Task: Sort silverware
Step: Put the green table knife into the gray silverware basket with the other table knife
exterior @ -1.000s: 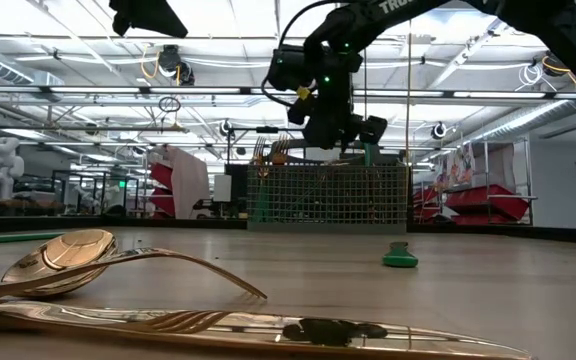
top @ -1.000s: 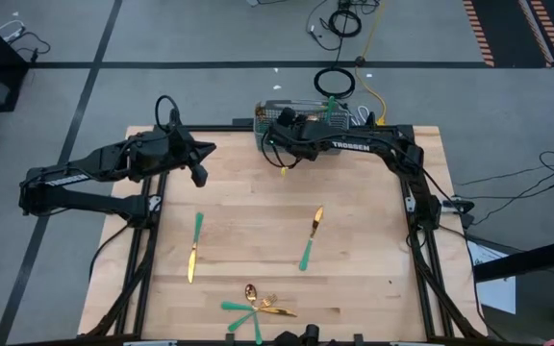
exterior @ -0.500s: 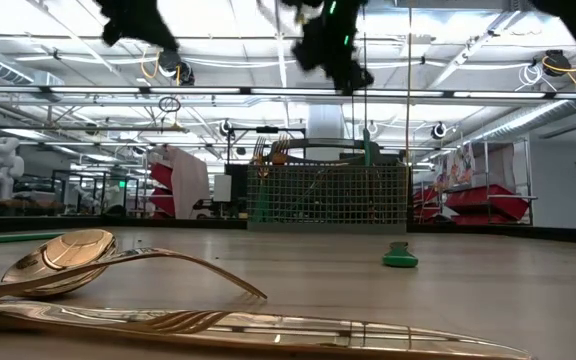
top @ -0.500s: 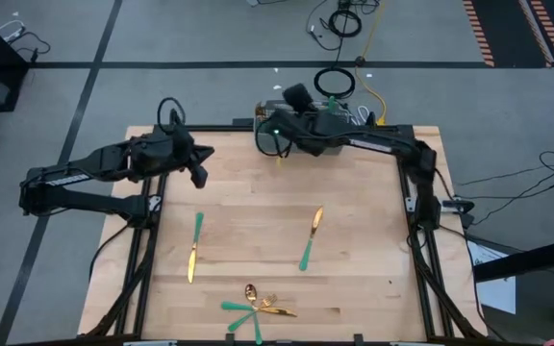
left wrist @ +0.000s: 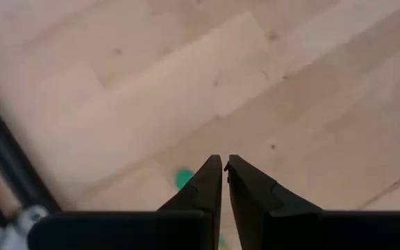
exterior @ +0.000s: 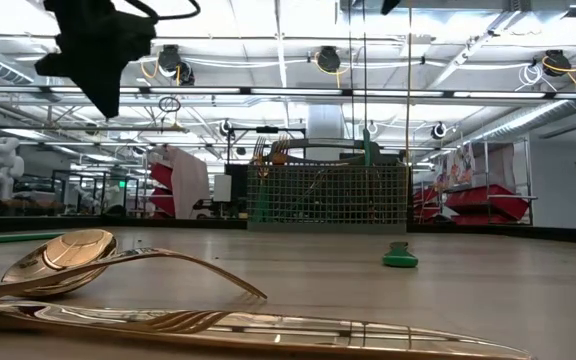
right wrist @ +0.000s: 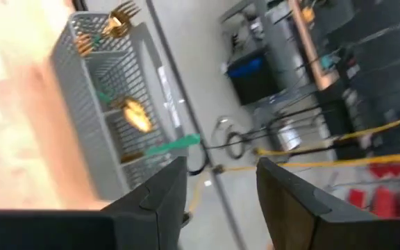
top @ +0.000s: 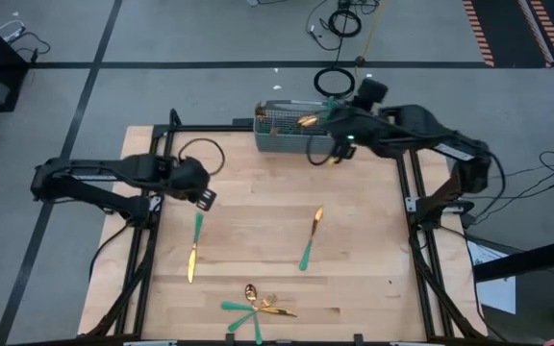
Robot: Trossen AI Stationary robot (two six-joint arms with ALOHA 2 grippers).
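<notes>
Gold-headed, teal-handled silverware (top: 309,236) lies scattered flat.

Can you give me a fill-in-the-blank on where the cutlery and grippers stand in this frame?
1. The left gripper hovers over a knife, its fingers ____.
2. The right gripper, fingers open, is beside the wire-mesh ____.
3. At the table's near edge, the pile includes a fork and a ____.

Missing: shut; caddy; spoon
</notes>
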